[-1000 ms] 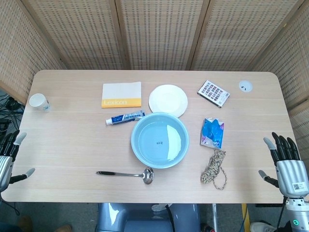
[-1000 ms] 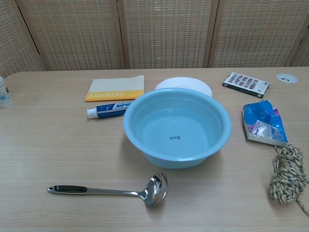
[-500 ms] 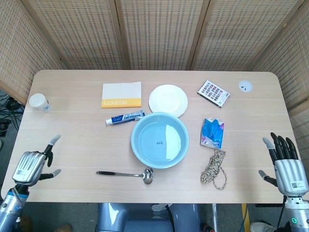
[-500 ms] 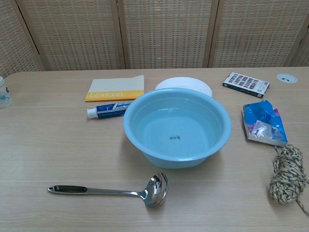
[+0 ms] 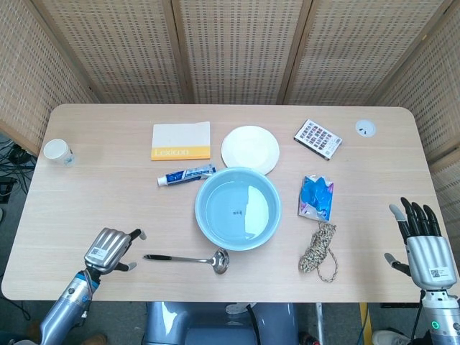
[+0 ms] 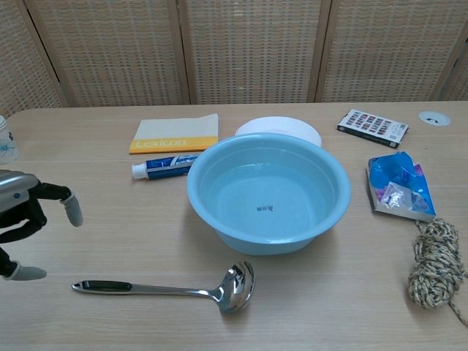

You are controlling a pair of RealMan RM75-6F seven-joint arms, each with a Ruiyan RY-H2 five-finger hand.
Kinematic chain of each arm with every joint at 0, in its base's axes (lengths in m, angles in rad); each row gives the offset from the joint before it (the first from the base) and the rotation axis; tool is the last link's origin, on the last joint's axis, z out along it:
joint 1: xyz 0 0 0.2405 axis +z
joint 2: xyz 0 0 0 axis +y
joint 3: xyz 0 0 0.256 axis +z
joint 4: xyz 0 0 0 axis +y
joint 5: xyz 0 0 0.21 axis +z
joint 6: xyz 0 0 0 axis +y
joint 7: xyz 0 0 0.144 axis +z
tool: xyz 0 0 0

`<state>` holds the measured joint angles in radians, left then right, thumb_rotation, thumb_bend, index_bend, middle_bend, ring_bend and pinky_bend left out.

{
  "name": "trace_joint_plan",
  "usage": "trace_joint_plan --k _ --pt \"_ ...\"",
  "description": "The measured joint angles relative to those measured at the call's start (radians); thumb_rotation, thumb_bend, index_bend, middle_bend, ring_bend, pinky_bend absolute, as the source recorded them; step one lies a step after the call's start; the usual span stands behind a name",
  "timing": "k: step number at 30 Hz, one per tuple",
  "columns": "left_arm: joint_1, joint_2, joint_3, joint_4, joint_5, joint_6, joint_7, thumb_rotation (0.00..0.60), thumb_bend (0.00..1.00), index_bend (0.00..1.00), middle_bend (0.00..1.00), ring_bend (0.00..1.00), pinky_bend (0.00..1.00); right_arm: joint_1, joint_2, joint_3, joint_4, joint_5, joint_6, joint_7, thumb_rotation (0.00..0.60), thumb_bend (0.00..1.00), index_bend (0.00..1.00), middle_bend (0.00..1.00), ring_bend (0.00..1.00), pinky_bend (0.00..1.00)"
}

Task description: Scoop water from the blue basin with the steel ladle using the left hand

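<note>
At the far left of the worktop, a small white cup is seen near the back corner. Toward the front left edge, the left hand is held just above the surface, its fingers apart and nothing in them; in the chest view the fingertips are seen spread in the air, above and to the left of the ladle's handle, not touching it. The steel ladle is laid flat along the front of the worktop, its dark-tipped handle pointed toward the left hand and its bowl turned up just in front of the basin. Behind it, a white and yellow booklet is laid flat, and a tube of toothpaste is found between the booklet and the basin. The blue basin is set upright near the middle, water being visible inside it. A white plate is placed just behind the basin. To the right, a patterned card box is seen near the back, a blue packet beside the basin, and a coil of rope in front of the packet. At the far right, the right hand is held upright off the worktop's edge, its fingers straight and apart, nothing being gripped.
</note>
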<state>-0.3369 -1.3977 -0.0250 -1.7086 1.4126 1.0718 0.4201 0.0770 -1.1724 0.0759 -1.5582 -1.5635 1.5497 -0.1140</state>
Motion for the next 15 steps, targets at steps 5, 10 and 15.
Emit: trace_joint_plan --k 5,10,15 --pt "-0.030 -0.072 -0.006 0.008 -0.056 -0.033 0.059 0.600 0.25 0.43 0.90 1.00 1.00 0.001 0.001 -0.003 -0.003 -0.001 -0.005 0.003 0.600 0.00 0.00 0.00 0.00 0.00" --pt "-0.052 -0.152 -0.001 0.052 -0.103 -0.059 0.122 0.600 0.30 0.45 0.90 1.00 1.00 0.001 0.007 -0.004 -0.005 0.002 -0.008 0.014 0.600 0.00 0.00 0.00 0.00 0.00" --pt "-0.067 -0.200 0.010 0.093 -0.150 -0.064 0.159 0.600 0.31 0.49 0.90 1.00 1.00 0.002 0.010 -0.004 -0.007 0.004 -0.012 0.026 0.600 0.00 0.00 0.00 0.00 0.00"
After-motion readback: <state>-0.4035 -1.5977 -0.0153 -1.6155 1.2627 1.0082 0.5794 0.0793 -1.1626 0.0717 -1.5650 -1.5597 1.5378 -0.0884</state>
